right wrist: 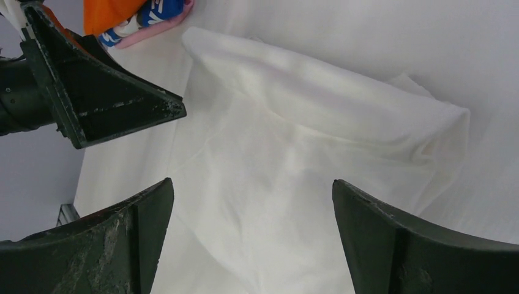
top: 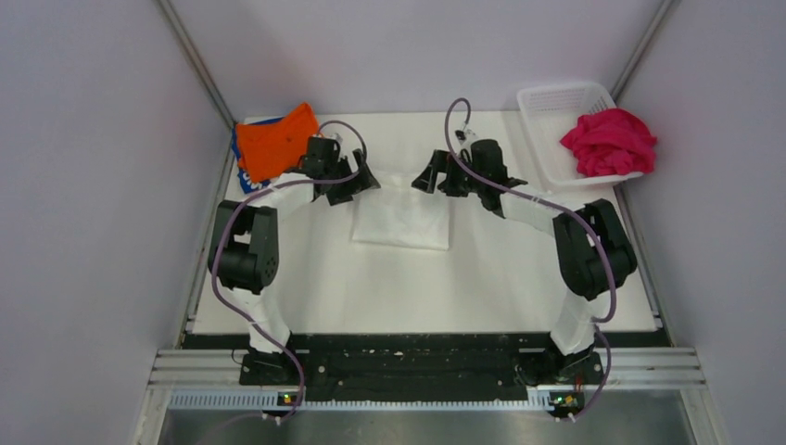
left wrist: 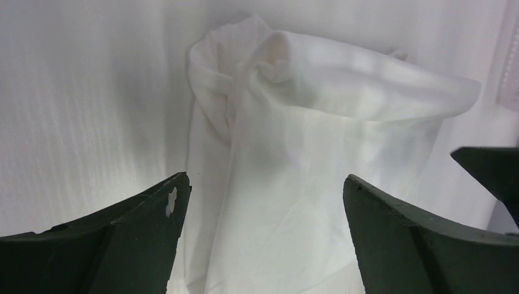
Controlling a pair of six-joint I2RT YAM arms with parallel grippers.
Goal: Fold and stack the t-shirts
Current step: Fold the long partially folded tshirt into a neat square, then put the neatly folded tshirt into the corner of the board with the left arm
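A white t-shirt (top: 403, 215) lies partly folded in the middle of the table, plain side up; no print shows. It takes up the middle of the left wrist view (left wrist: 306, 141) and the right wrist view (right wrist: 294, 153). My left gripper (top: 363, 181) is open and empty at its far left corner. My right gripper (top: 428, 178) is open and empty at its far right corner. A folded orange t-shirt (top: 275, 141) lies on a blue-patterned one (top: 243, 171) at the far left. A magenta-pink t-shirt (top: 609, 141) is bunched in the basket.
A white mesh basket (top: 556, 107) stands at the far right corner. Grey walls enclose the table on three sides. The left gripper's finger (right wrist: 98, 98) shows in the right wrist view, close to the shirt's edge.
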